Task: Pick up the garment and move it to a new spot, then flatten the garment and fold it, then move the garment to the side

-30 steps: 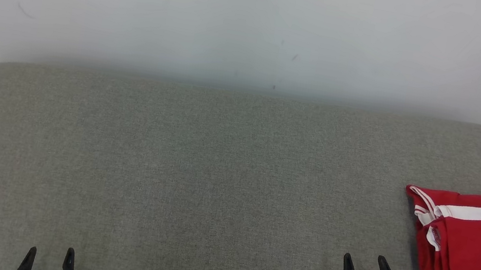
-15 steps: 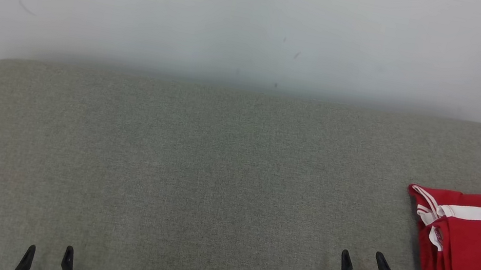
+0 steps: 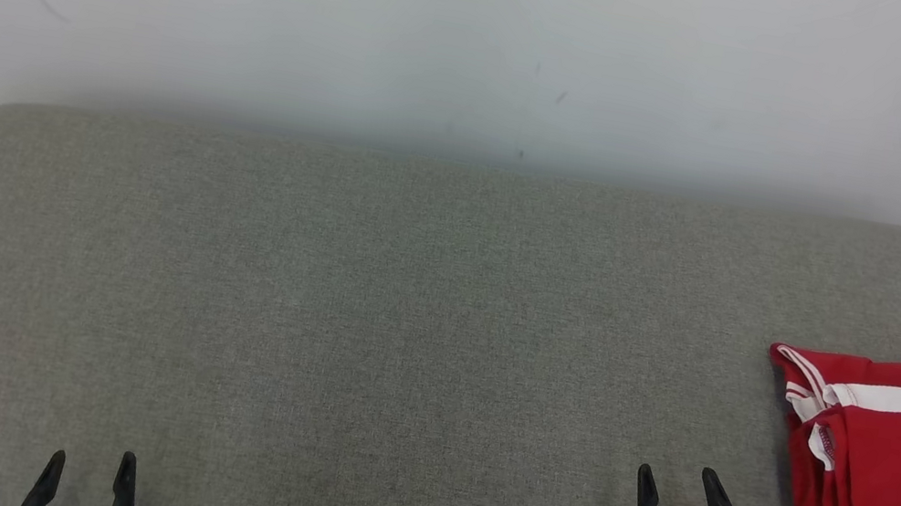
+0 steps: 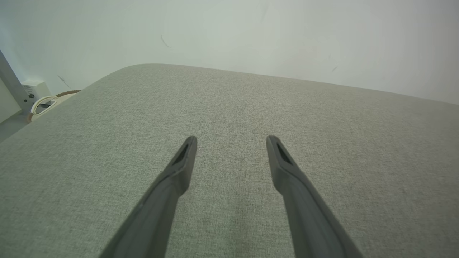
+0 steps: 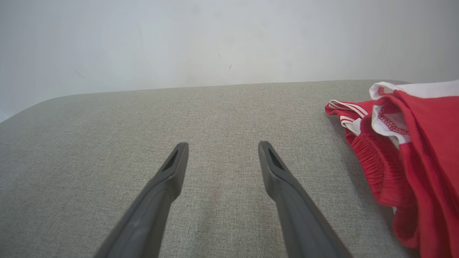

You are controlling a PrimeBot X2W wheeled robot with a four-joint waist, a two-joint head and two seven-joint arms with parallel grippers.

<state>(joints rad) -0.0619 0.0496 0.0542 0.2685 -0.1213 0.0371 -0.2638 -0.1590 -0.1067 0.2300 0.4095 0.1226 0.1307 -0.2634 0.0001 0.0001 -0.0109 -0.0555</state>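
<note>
Only the head camera has shifted a little since earlier; nothing else moved. The left pincer [image 3: 92, 457] stands wide and empty. The right pincer [image 3: 676, 471], also wide, has the folded red garment [image 3: 892, 479] just to its right, apparently set aside already. Grey padded surface [image 3: 405, 301] below, pale wall [image 3: 452, 31] behind.

The garment [image 3: 894, 470] lies on the cushion [image 3: 405, 301] at its right edge, and the wall [image 3: 452, 31] stands behind the cushion. The right gripper [image 3: 677, 471] is near the front, just left of the garment. The left gripper [image 3: 92, 456] is at the front left, well apart from both.
</note>
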